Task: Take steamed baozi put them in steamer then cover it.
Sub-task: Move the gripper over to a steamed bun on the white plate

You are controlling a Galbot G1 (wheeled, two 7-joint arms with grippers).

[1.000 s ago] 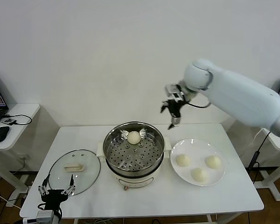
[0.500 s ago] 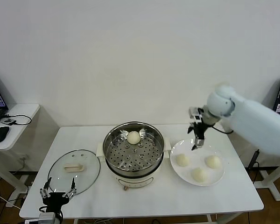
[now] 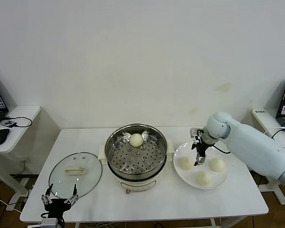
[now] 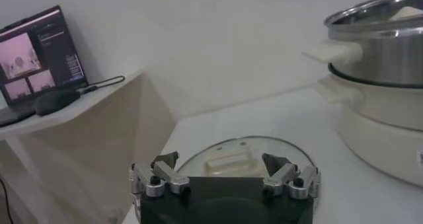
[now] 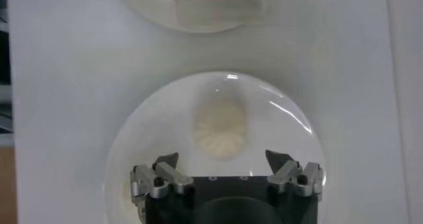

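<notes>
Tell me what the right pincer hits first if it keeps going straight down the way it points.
Most likely the round cream-white baozi nearest the steamer on the flat white plate. The right pincer hangs open above it, fingers pointing down; exact depth is unclear.

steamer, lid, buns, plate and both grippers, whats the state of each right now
steamer: uncovered, one bun inside
bun in steamer: on the perforated tray, far side
lid: flat on the table, handle up
plate: holds three buns
buns on plate: untouched
right gripper: open, over the plate, empty
left gripper: open, empty, near the lid
</notes>
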